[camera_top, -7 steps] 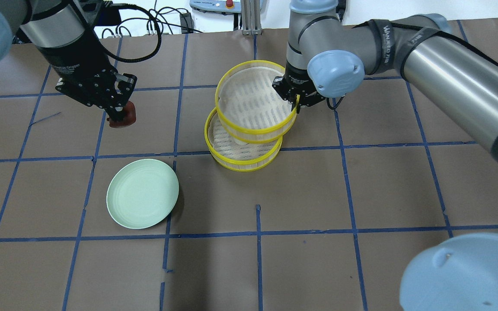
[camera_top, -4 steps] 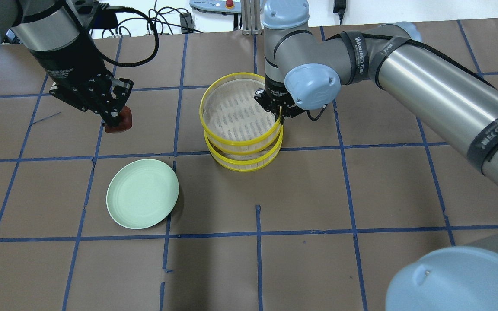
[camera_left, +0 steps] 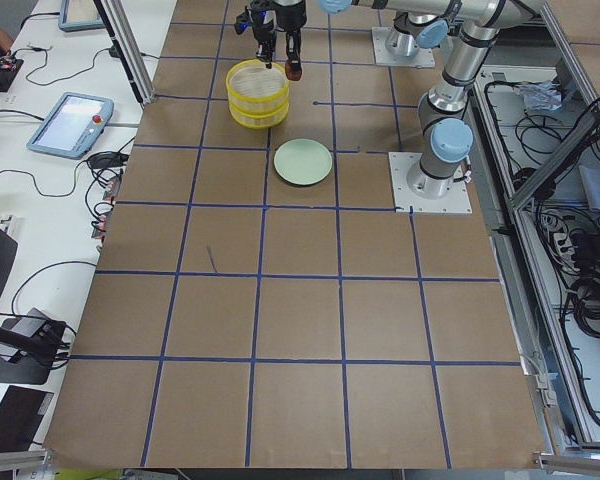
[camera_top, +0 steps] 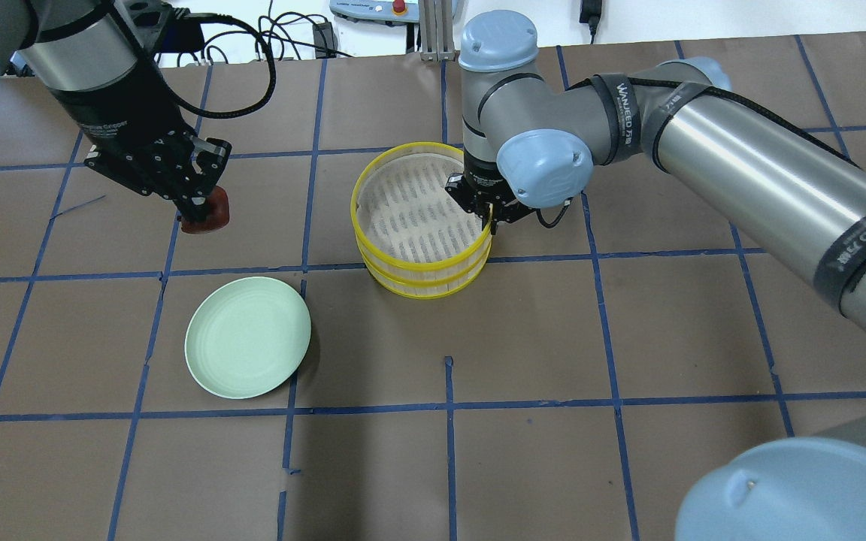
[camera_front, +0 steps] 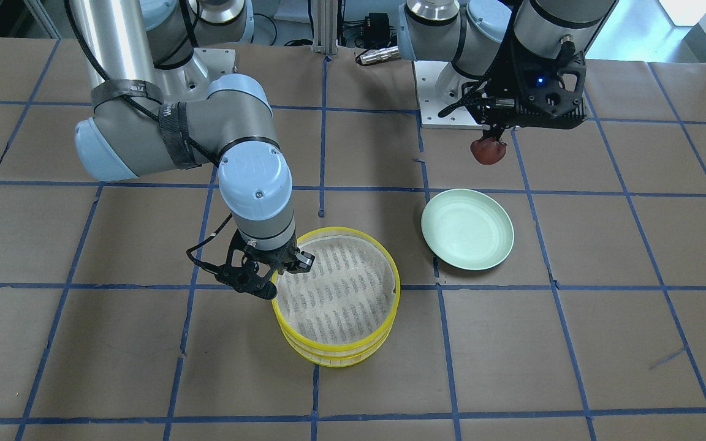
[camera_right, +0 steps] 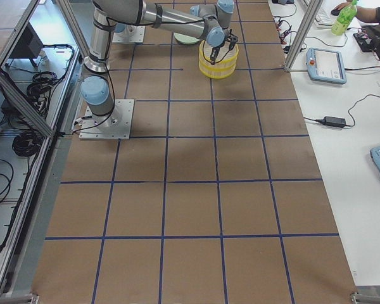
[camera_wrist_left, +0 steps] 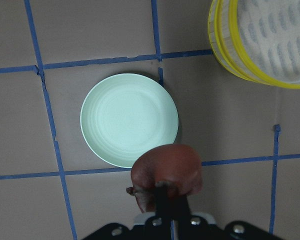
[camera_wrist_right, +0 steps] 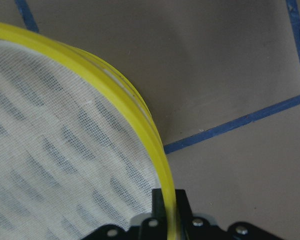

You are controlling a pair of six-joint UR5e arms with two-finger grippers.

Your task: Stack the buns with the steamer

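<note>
The two yellow-rimmed steamer trays stand stacked mid-table: the upper tray (camera_top: 418, 203) sits squarely over the lower tray (camera_top: 427, 284). My right gripper (camera_top: 490, 219) is shut on the upper tray's rim (camera_wrist_right: 135, 110) at its right side. The upper tray's mesh floor (camera_front: 336, 288) holds nothing. My left gripper (camera_top: 200, 209) is shut on the reddish-brown bun (camera_top: 209, 215) and holds it above the table, left of the stack; the bun also shows in the left wrist view (camera_wrist_left: 166, 170). The white bun is hidden.
A pale green plate (camera_top: 247, 336) lies on the table, left of the stack; nothing is on it (camera_wrist_left: 129, 119). Blue tape lines grid the brown table. Cables lie at the far edge.
My right gripper carried the upper tray left and down, from offset and tilted to aligned over the lower tray, covering its inside. My left gripper with the brown bun barely moved.
</note>
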